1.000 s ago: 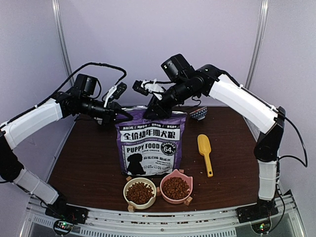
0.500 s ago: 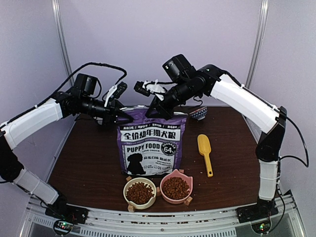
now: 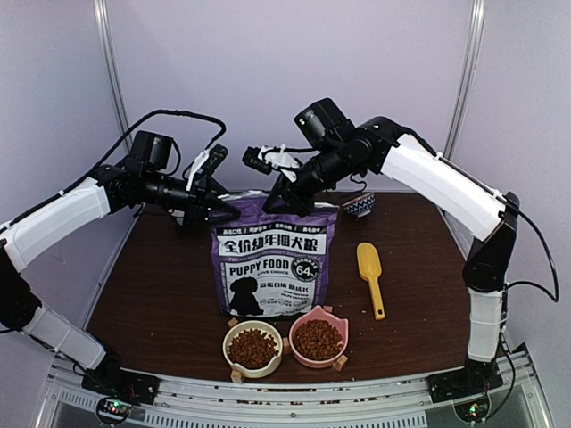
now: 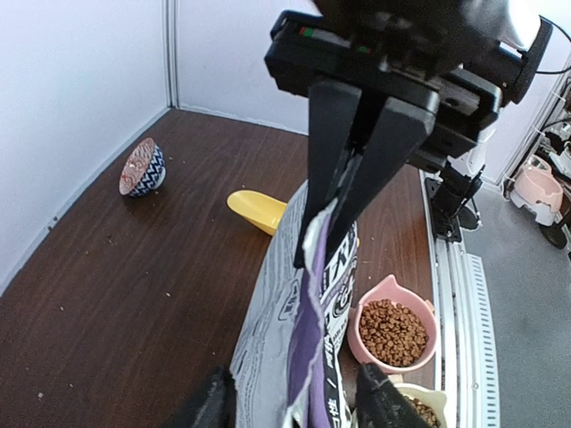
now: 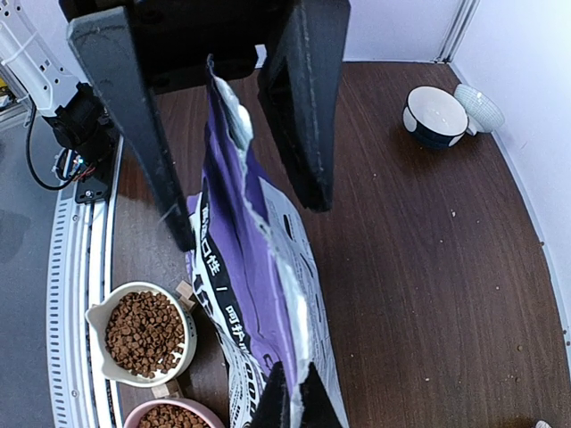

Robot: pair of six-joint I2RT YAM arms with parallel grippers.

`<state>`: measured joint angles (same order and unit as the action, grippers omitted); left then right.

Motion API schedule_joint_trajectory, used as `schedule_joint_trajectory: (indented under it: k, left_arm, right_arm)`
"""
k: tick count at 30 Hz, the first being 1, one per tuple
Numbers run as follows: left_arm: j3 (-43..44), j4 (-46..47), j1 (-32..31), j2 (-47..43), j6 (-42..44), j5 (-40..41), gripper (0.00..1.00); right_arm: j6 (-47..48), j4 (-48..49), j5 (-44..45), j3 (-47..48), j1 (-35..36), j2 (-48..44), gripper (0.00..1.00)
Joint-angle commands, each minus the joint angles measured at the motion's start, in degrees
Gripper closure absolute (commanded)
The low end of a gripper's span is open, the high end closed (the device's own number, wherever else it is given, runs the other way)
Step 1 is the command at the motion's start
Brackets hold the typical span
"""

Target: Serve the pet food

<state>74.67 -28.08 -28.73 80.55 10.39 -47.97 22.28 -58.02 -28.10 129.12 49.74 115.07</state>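
The purple "PUPPY FOOD" bag (image 3: pixel 272 259) stands upright mid-table. My right gripper (image 3: pixel 275 203) is shut on its torn top edge; in the right wrist view its fingers (image 5: pixel 293 397) pinch the bag (image 5: pixel 259 267). My left gripper (image 3: pixel 227 211) is open, its fingers spread wide on either side of the bag's top at the left corner (image 4: pixel 299 406). Brown kibble (image 3: pixel 252 348) fills the cream bowl (image 3: pixel 234 357), and more kibble (image 3: pixel 318 339) fills the pink bowl (image 3: pixel 332 359), both in front of the bag. The kibble inside the bag is hidden.
A yellow scoop (image 3: pixel 370 272) lies to the right of the bag. A small patterned bowl (image 3: pixel 359 205) sits at the back right, with two other bowls at the back left in the right wrist view (image 5: pixel 479 105). White walls stand at the back and sides.
My left arm has shifted slightly up and to the left. The bag, the bowls and my right arm have stayed where they were.
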Motion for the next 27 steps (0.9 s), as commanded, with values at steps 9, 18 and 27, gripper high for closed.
schedule_joint_trajectory:
  k: [9,18,27]
  left_arm:
    - [0.74,1.60,-0.28,-1.40,0.02,-0.31,0.66]
    - [1.73,-1.27,-0.28,-0.79,1.92,1.18,1.00]
    - [1.18,-1.19,-0.20,-2.83,2.44,2.82,1.00]
  right_arm:
    - [-1.19,-0.08,-1.70,-0.54,-0.25,-2.30,1.00]
    - [-1.54,0.64,-2.45,-0.62,-0.25,-2.78,1.00]
    - [-3.09,5.26,1.16,-9.37,-1.14,-9.14,0.68]
